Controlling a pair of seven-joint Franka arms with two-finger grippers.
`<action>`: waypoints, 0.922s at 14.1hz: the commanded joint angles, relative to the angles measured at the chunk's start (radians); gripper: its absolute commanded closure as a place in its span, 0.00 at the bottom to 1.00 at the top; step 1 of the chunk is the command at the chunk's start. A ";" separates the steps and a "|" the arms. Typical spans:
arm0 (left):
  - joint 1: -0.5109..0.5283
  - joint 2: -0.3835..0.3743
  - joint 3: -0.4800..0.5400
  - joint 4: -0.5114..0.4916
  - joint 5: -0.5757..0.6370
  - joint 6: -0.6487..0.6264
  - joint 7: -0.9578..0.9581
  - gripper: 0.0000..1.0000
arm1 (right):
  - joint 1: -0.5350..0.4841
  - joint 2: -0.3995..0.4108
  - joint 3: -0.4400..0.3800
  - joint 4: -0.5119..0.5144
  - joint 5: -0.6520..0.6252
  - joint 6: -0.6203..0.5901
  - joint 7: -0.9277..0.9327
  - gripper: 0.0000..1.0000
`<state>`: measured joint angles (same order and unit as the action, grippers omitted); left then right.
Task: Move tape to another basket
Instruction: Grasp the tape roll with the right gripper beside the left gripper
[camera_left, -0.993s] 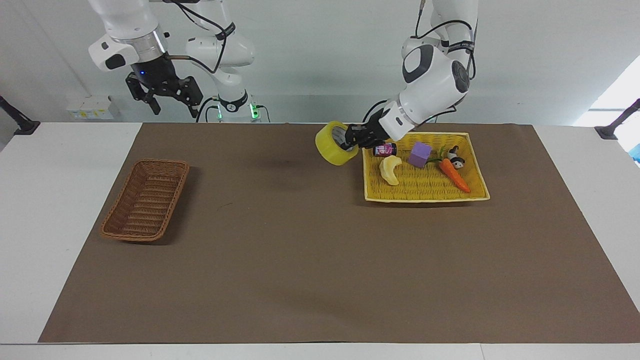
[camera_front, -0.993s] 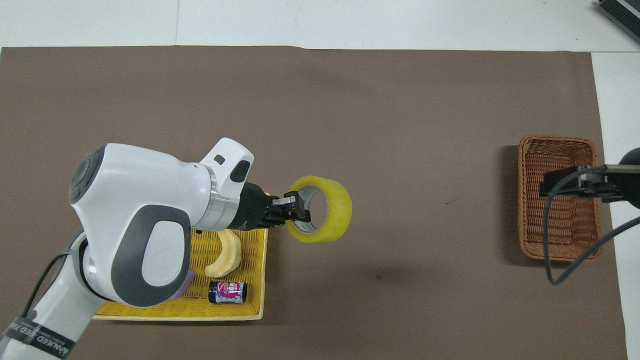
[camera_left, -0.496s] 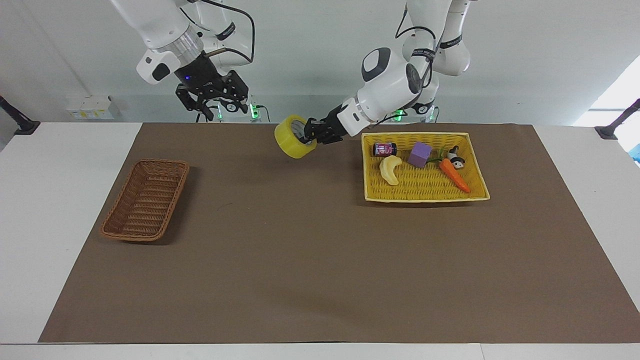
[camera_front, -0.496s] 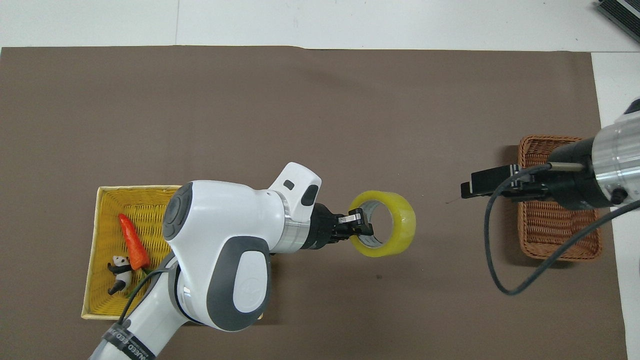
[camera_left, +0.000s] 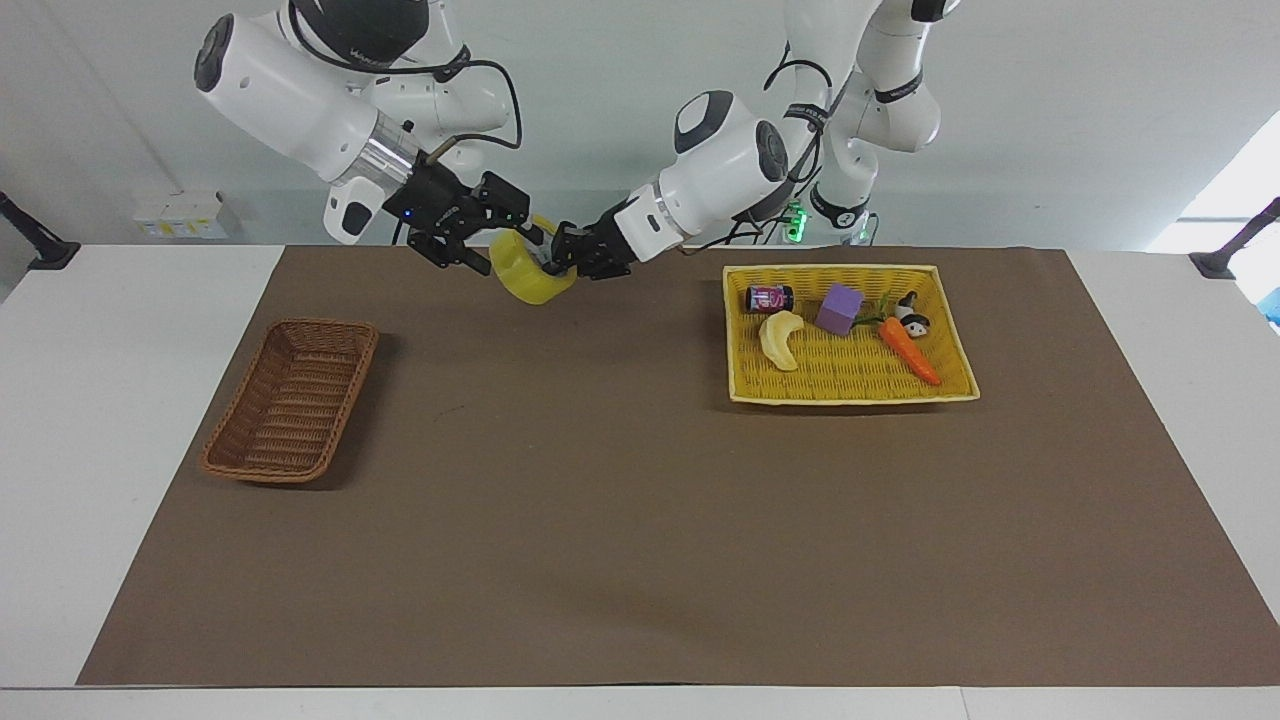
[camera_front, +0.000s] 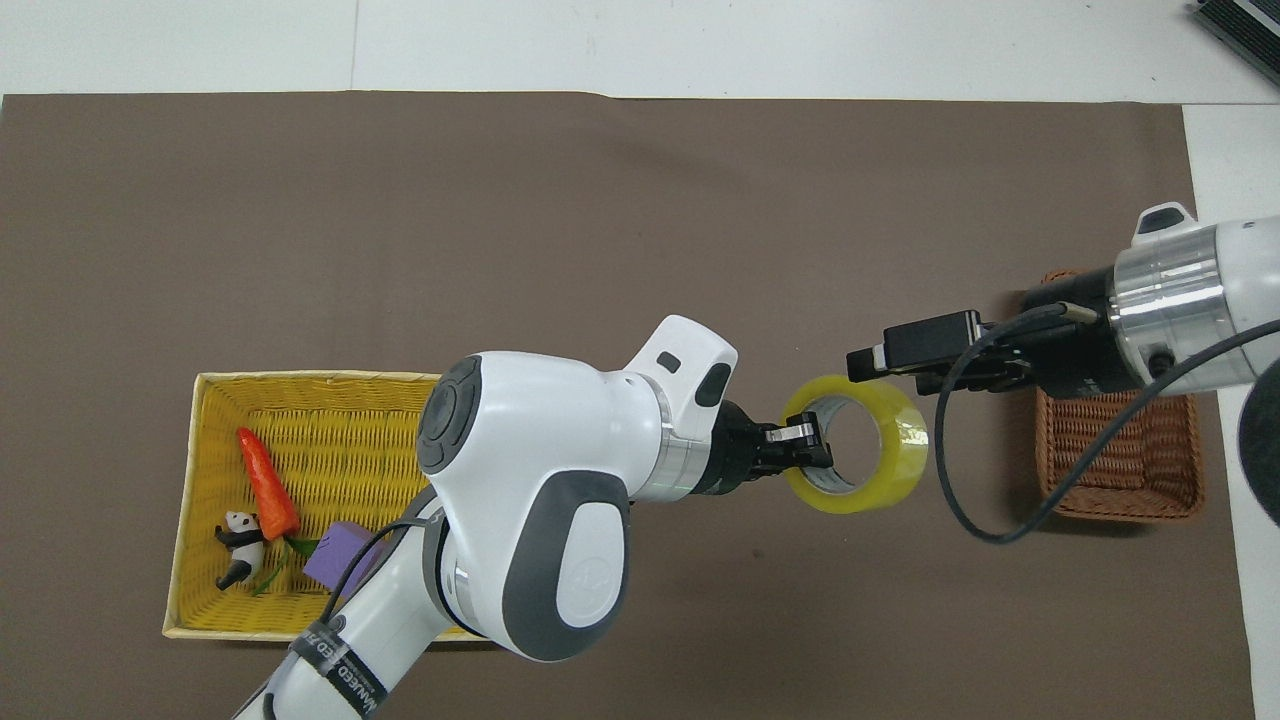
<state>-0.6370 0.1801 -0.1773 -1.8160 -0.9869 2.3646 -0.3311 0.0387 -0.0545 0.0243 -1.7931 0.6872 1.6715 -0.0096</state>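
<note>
The tape (camera_left: 530, 277) is up in the air over the bare brown mat (camera_left: 620, 500), between the two baskets, and the left gripper (camera_left: 566, 262) has its fingers pinching the roll's wall on the side toward its own arm, one finger inside the hollow core and one on the outside. From above the roll (camera_front: 856, 443) shows as a ring, so its open axis points roughly up and down, a little tilted, and the free side of the ring faces the right arm. The right gripper (camera_left: 490, 240) has come in from that side pointing steeply down with its fingers spread wide, and its tips sit right at the roll's rim; I can't tell whether they are touching it yet. To me this looks like a handover: the right fingers need to straddle the wall opposite the left grip before the left lets go. The small brown wicker basket (camera_left: 292, 398) sits empty on the surface toward the right arm's end, so the right arm is the one placed to carry it there. The yellow basket (camera_left: 850, 392) holds the other bits.
</note>
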 joint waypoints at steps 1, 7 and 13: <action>-0.007 0.039 0.001 0.072 0.001 0.024 -0.016 1.00 | -0.057 -0.013 0.003 -0.025 0.034 -0.035 -0.096 0.00; -0.009 0.059 -0.019 0.095 0.025 0.094 -0.014 1.00 | -0.063 -0.021 0.006 -0.038 0.045 -0.084 -0.090 0.00; -0.007 0.059 -0.019 0.095 0.027 0.096 -0.014 1.00 | -0.068 -0.019 0.005 -0.037 0.045 -0.090 -0.087 0.72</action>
<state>-0.6370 0.2244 -0.1980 -1.7521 -0.9686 2.4418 -0.3311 -0.0172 -0.0548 0.0281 -1.8088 0.7030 1.5931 -0.1067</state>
